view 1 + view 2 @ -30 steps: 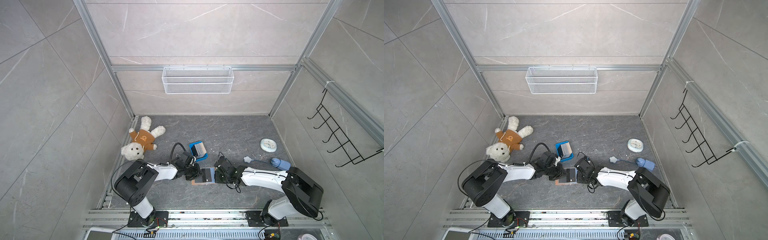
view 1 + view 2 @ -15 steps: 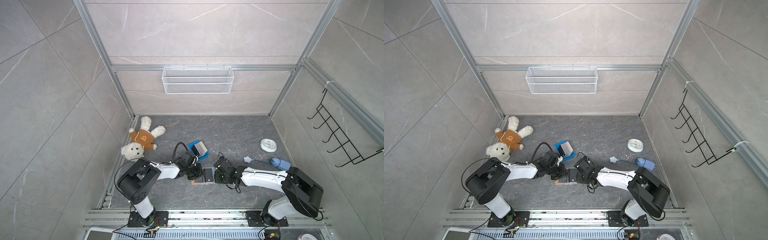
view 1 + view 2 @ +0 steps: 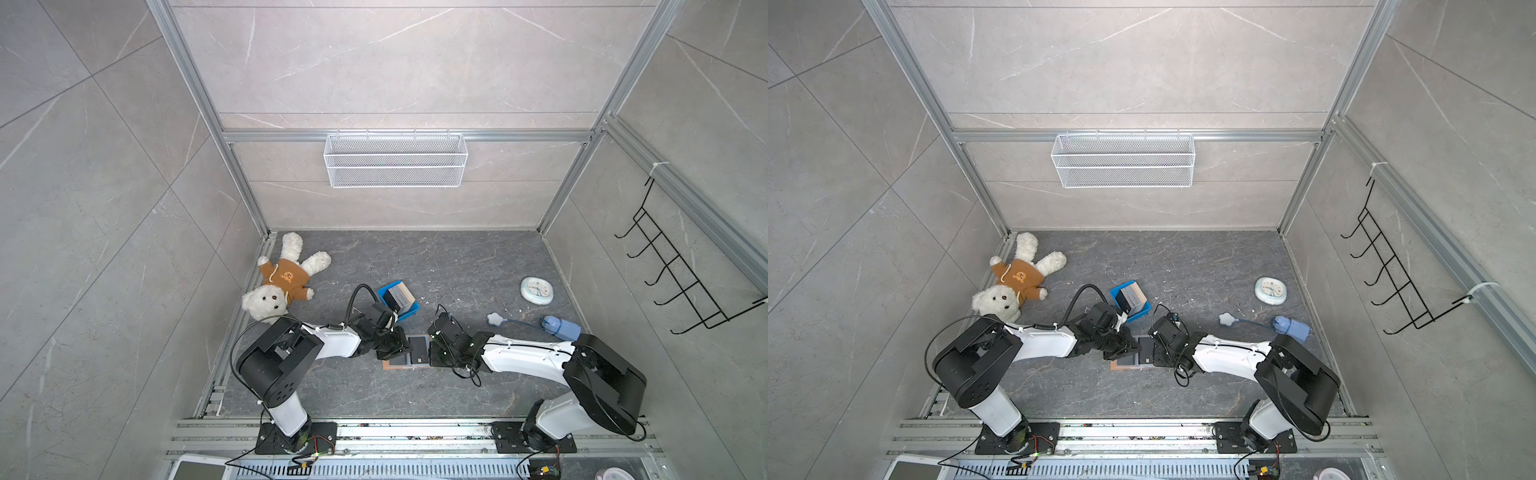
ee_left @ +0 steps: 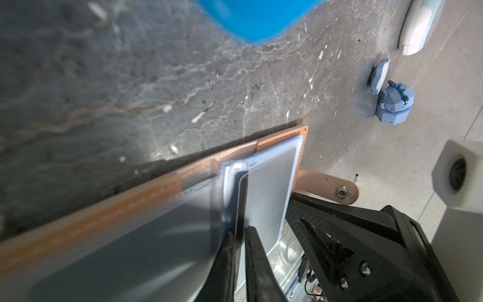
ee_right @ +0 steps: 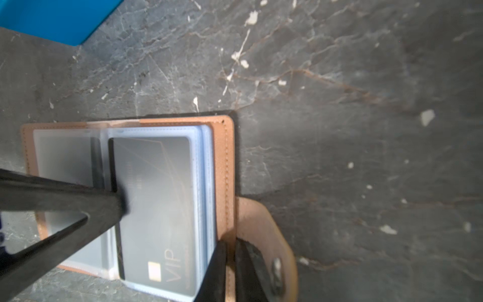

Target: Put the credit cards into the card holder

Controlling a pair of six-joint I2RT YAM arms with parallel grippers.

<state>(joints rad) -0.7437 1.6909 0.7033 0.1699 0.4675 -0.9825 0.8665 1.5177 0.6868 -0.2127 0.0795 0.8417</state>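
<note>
Credit card (image 5: pixel 156 196), black with "VIP" lettering: we see the left pincer (image 4: pixel 240 232) clenched on its outer edge, with the card lying mostly inside a clear sleeve (image 5: pixel 202 170) of the open card holder (image 5: pixel 223 157). The right pincer (image 5: pixel 230 245) grips the card holder's tan cover beside the strap (image 5: pixel 261 227). The card holder lies flat on the grey surface (image 5: pixel 339 130), near the blue tray (image 3: pixel 409 312) of further credit cards (image 3: pixel 398 296).

Dark marbled floor (image 3: pixel 457 266); teddy bear (image 3: pixel 284 282), blue tray (image 3: pixel 409 315), card holder (image 5: pixel 222 162), clock (image 3: pixel 537 290), blue gadget (image 3: pixel 561 328)
</note>
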